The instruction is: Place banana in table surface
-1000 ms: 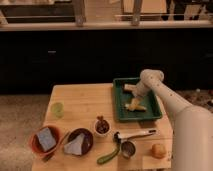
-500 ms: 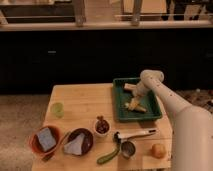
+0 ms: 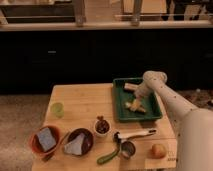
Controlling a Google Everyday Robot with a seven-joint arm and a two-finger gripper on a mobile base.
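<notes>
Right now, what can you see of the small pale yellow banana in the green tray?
The small, slightly curved pale yellow banana lies in the dark green rectangular tray, near its middle. The white arm's gripper hangs right over it; whether it holds the fruit cannot be told.

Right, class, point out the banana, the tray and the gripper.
banana [image 3: 133, 106], camera view, its middle.
tray [image 3: 136, 119], camera view, front rim.
gripper [image 3: 137, 100], camera view, its tip, down in the tray by the banana.
</notes>
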